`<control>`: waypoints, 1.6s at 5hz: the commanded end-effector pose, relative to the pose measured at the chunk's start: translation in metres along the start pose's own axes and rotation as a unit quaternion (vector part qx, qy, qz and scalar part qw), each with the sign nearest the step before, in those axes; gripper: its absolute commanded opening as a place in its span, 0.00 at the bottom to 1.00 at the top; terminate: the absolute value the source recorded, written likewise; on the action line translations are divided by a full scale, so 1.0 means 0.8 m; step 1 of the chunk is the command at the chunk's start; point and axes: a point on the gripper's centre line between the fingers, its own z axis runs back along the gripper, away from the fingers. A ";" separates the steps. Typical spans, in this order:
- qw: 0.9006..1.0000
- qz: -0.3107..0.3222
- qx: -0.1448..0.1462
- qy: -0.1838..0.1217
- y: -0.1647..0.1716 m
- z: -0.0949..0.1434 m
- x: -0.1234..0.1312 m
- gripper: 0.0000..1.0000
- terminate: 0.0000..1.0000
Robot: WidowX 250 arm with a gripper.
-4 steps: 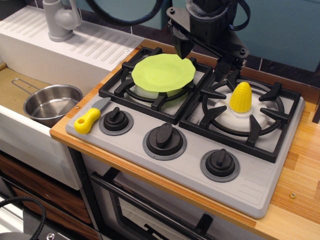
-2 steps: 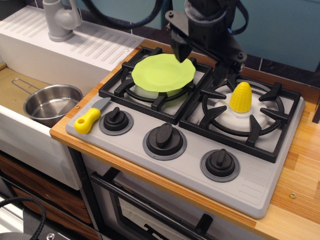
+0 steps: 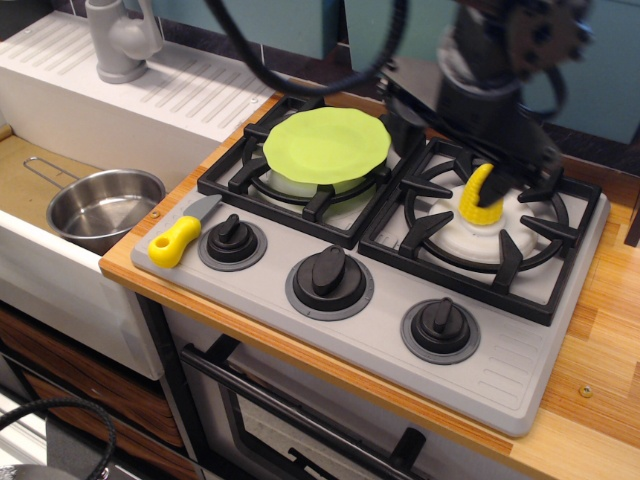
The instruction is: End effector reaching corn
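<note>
The corn (image 3: pixel 477 203) stands upright on the white centre of the right burner, under the black grate (image 3: pixel 520 265). My gripper (image 3: pixel 452 155) hangs over the back of that burner on the bulky black arm, blurred by motion. Its jaws stand apart and hold nothing. The left finger (image 3: pixel 403 122) is near the plate's right rim. The right finger (image 3: pixel 503 182) overlaps the corn's upper right side and hides part of it. I cannot tell whether it touches the corn.
A lime-green plate (image 3: pixel 325 148) lies on the left burner. A yellow-handled toy knife (image 3: pixel 176 241) lies at the stove's front left. Three knobs (image 3: pixel 329 281) line the front. A steel pot (image 3: pixel 104 208) sits in the sink, a faucet (image 3: pixel 120 40) behind. Wooden counter (image 3: pixel 605 330) at right.
The gripper has moved slightly to the right, and its right finger now overlaps the corn. The corn has not moved.
</note>
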 end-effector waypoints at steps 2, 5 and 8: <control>1.000 0.007 -0.014 -0.026 -0.008 0.007 0.048 1.00 0.00; 0.998 -0.011 -0.044 -0.044 -0.007 -0.020 0.075 1.00 0.00; 0.998 -0.018 -0.051 -0.044 -0.012 -0.042 0.072 1.00 0.00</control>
